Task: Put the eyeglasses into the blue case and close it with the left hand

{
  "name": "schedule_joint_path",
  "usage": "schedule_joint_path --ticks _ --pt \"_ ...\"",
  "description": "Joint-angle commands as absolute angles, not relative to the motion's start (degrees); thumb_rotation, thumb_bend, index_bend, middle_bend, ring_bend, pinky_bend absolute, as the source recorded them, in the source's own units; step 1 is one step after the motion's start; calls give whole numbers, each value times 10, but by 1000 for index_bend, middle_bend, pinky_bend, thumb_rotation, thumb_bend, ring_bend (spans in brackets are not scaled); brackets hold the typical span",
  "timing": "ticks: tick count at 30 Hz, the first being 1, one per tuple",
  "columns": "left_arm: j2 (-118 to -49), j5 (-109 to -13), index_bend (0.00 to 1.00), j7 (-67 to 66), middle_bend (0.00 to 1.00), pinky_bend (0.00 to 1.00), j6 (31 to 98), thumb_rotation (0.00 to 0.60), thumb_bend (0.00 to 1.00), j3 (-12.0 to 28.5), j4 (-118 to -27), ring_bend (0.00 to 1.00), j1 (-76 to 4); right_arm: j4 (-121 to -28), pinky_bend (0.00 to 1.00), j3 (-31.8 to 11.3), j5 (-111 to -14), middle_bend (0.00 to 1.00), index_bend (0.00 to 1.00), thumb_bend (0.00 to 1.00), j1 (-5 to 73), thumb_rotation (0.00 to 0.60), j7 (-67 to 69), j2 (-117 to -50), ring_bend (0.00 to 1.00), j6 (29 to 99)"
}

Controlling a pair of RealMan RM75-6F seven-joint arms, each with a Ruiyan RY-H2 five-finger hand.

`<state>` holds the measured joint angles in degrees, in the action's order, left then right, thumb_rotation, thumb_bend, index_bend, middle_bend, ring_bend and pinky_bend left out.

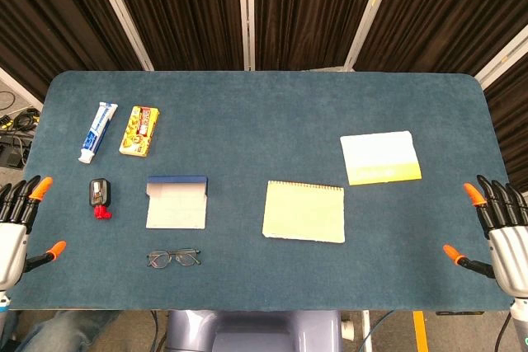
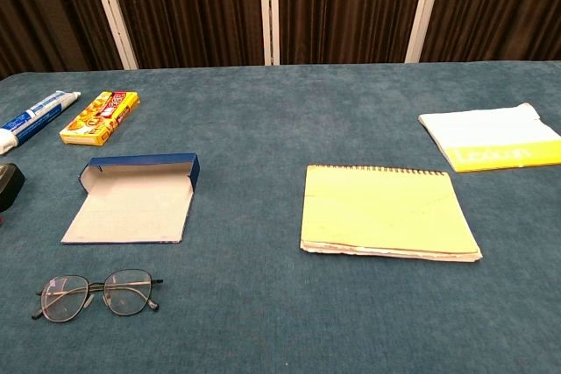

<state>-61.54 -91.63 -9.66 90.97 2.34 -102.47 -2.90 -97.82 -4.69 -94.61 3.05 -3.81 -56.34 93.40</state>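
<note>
Nearest the robot, both hands wait at the table's front corners, the left hand [image 1: 16, 220] and the right hand [image 1: 499, 224] each released, fingers spread and holding nothing. One pair of thin dark-wire round eyeglasses [image 2: 98, 293] lies folded just in front of the single open blue rectangular case [image 2: 133, 201], its lid flat, seemingly ready for loading. Farther off lie one yellow spiral notebook [image 2: 386, 212], one small black-and-red gadget [image 1: 99, 197], one yellow-and-white booklet [image 1: 380, 157], one yellow snack box [image 1: 139, 129] and one white-and-blue toothpaste tube [image 1: 97, 132].
</note>
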Motion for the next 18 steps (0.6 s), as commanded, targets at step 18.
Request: schedule_joint_path --ticks 18 --pt "-656 -925 17 -127 0 0 790 600 1 -1 -1056 0 -85 -984 0 -49 -936 0 0 0 33 600 -13 -554 0 927"
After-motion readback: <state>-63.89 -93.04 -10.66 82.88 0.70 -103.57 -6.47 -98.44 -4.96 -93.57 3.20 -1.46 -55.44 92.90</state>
